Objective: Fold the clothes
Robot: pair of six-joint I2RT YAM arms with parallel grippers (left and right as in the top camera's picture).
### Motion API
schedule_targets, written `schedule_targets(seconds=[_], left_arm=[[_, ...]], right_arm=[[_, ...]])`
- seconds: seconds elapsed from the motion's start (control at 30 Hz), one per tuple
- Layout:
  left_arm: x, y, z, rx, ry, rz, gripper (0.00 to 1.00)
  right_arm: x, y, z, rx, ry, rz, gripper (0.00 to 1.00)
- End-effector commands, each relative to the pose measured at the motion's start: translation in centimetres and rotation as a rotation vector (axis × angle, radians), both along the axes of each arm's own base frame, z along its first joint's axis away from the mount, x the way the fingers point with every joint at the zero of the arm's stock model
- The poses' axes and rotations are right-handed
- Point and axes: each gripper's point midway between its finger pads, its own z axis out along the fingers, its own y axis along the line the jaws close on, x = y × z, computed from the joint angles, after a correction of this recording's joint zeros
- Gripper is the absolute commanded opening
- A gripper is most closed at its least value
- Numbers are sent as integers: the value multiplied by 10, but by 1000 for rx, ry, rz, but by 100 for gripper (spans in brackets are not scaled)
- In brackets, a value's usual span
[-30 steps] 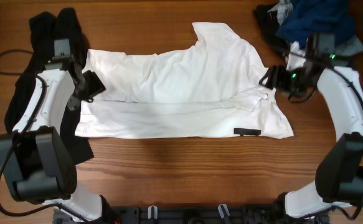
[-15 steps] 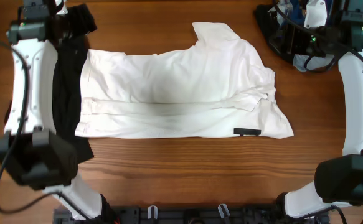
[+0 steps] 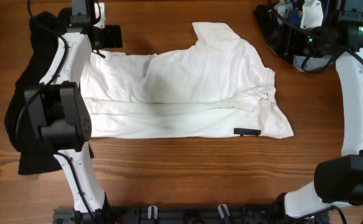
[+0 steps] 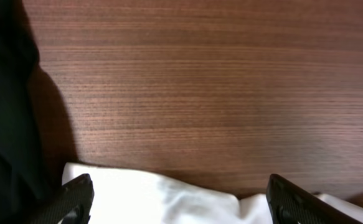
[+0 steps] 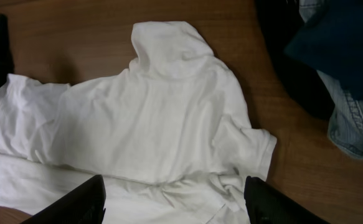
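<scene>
Since the camera looks straight down, starting at the robot's side of the table (image 3: 181, 174): the white T-shirt (image 3: 181, 87) lies spread flat in the middle, long axis running left to right across the wood. Its near edge has a strip folded up over the body, and the little black hem tag (image 3: 247, 131) sits at the near right corner. Further back the body is a bit rumpled, and one sleeve (image 3: 215, 34) pokes out toward the far edge. Off to the left a black garment (image 3: 19, 118) lies alongside the shirt, right up against its left edge. At the far left corner the left claw (image 4: 181, 186) hangs with its fingers spread wide and nothing between them, just the shirt's edge below. Far right, the right claw (image 5: 174, 186) is also spread apart and empty, up above the shirt, next to a pile of dark clothes (image 3: 281, 31) with some denim (image 5: 355, 124) in it.
</scene>
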Motion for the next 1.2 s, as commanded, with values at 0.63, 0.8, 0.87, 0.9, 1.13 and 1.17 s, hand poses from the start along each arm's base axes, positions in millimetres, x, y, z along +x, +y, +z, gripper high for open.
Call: schedule_targets(seconds=[0.63, 0.8, 0.87, 0.9, 1.13, 1.17], left_arm=[[-3, 57, -59, 153, 88, 110, 85], [-17, 54, -81, 129, 166, 124, 76], [-20, 54, -91, 125, 187, 127, 74], [-22, 53, -96, 122, 196, 131, 68], [-16, 54, -94, 78, 169, 217, 11], [-16, 55, -94, 78, 170, 219, 4]], right_arm=[[5, -6, 3, -48, -24, -2, 72], [6, -6, 3, -48, -28, -6, 67], [7, -6, 4, -48, -34, -6, 66], [8, -6, 5, -48, -41, -8, 64], [39, -9, 26, -30, -179, -51, 50], [43, -9, 28, -28, -198, -55, 50]])
